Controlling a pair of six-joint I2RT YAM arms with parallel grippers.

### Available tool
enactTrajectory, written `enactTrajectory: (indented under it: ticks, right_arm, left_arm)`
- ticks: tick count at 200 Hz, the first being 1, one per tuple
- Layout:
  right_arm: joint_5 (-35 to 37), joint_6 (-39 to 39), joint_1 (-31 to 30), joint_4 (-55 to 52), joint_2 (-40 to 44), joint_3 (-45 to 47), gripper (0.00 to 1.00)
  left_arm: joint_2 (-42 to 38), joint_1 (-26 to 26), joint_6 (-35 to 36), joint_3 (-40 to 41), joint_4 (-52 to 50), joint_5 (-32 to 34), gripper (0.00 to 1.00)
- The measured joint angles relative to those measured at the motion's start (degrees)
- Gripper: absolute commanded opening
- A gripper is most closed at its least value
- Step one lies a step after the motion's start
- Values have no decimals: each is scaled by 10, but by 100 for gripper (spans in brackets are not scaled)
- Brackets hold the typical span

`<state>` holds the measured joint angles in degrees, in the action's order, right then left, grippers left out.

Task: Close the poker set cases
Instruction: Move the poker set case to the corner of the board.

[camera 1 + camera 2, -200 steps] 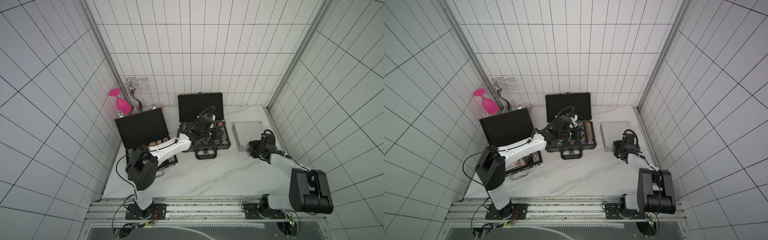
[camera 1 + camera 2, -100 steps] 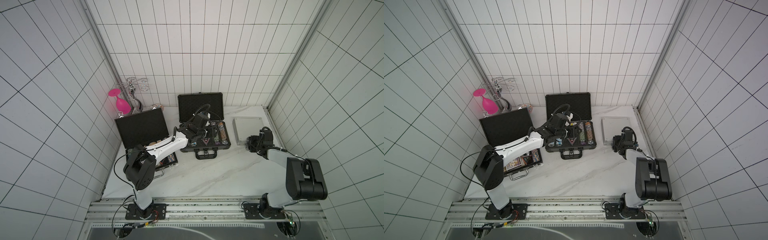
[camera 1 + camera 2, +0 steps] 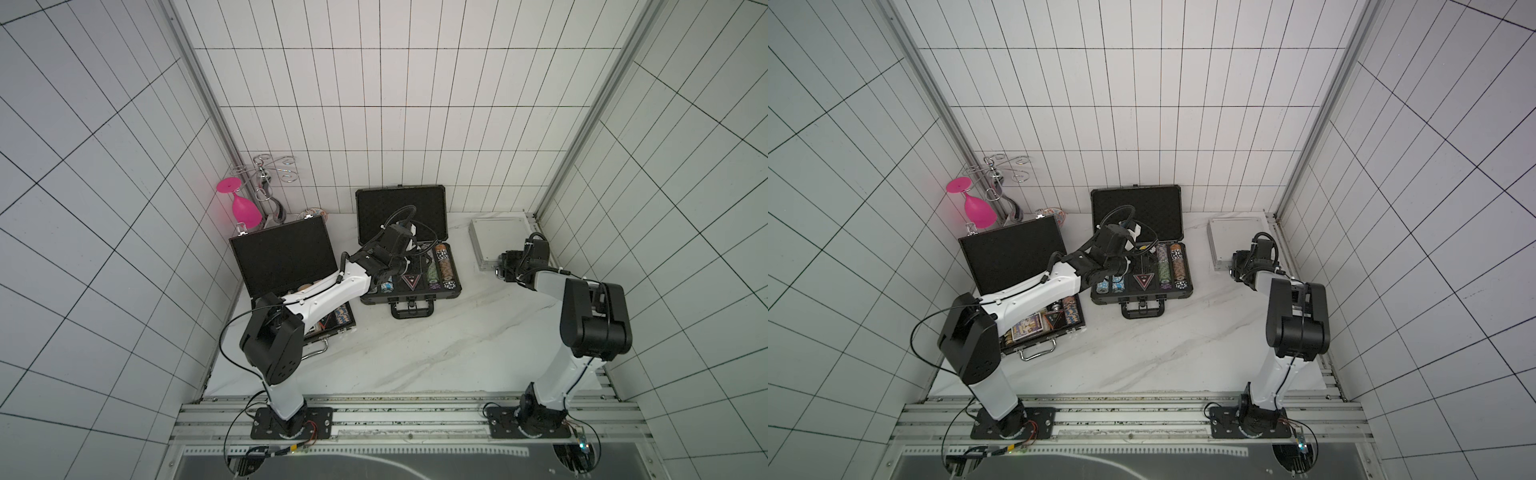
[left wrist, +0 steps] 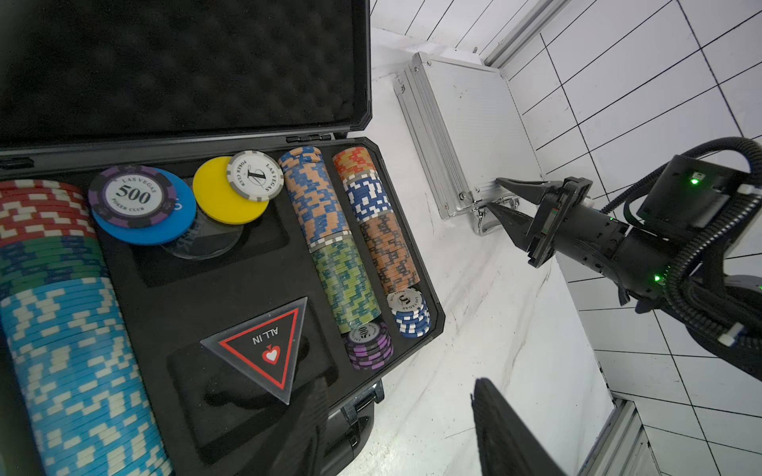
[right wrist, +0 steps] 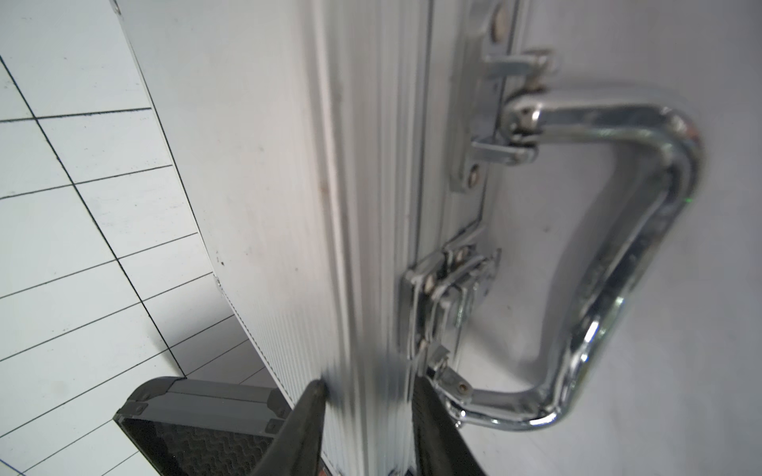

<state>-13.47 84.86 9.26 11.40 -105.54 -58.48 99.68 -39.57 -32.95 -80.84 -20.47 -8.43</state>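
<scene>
The small silver case (image 3: 498, 239) lies shut at the back right. My right gripper (image 5: 367, 395) is shut on its front edge beside the chrome handle (image 5: 643, 247), one finger on each face. The dark grey case (image 3: 409, 297) stands open in the middle with its foam lid (image 3: 401, 212) upright and chips (image 4: 321, 198) in its tray. My left gripper (image 4: 396, 432) hovers open over its front edge, holding nothing. The flat black case (image 3: 1013, 257) is open at the left, its base partly hidden under my left arm.
A chrome rack (image 3: 266, 174) with a pink glass (image 3: 245, 208) hanging upside down stands in the back left corner. Tiled walls close in on three sides, near the silver case on the right. A metal rail (image 3: 395, 415) runs along the front.
The silver case has slid toward the back wall. My right gripper followed it and narrowed its jaws onto the front edge. The left arm drifted slightly left.
</scene>
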Motion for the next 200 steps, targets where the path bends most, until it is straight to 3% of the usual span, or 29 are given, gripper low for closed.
enactTrajectory:
  ticks: [106, 154, 200]
  right_arm:
    - [-17, -40, 19, -14, -71, -94, 36]
    - [-7, -62, 15, -55, -49, -93, 57]
    - [-6, -141, 14, -93, 52, -93, 60]
  left_arm:
    - [-1, 15, 4, -3, -6, 5, 57]
    - [0, 21, 4, -5, -7, 8, 57]
    - [-1, 56, 5, -6, -13, 21, 57]
